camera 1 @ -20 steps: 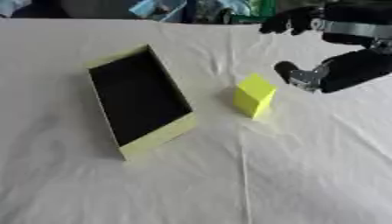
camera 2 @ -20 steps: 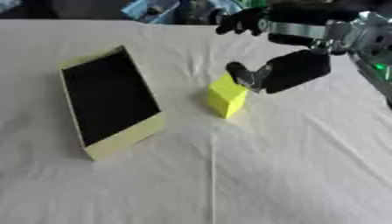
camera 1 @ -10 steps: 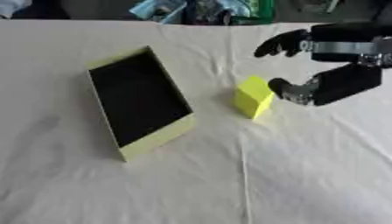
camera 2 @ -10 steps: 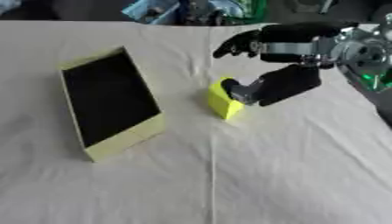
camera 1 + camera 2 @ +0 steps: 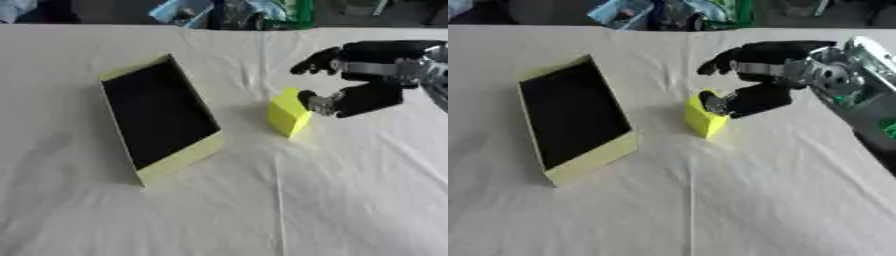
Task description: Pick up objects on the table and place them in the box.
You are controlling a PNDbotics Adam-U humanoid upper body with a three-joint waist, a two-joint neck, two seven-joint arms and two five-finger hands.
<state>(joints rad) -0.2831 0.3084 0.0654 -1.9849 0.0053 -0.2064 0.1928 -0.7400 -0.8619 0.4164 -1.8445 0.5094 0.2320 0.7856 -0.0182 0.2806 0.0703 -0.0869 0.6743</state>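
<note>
Box (image 5: 157, 117): yellow-walled, open-topped, dark inside, lying askew on the pale cloth-covered table (image 5: 289, 210). It holds nothing that can be seen. Taken here as the landmark.

Yellow block (image 5: 287, 112): small cube, standing on the cloth just right of the box, with a strip of bare cloth between them. Not lifted, so far as the shadow under it shows.

Right hand (image 5: 754, 77): black, entering from the right, just right of the block and farther from the box. Fingers are spread, the upper ones arching above and beyond the block, the thumb still well above the block, not touching it. Nothing is held; the hand has not closed on the block.

Left hand: not shown in either view.

Step in hand, as judged: lowering to the block for the pick. To do it well, bring the upper fingers down over the box-side face, opposite the thumb, so the block sits square between them. Close without nudging it leftward into the box wall. Lift straight before carrying it toward the box opening.
</note>
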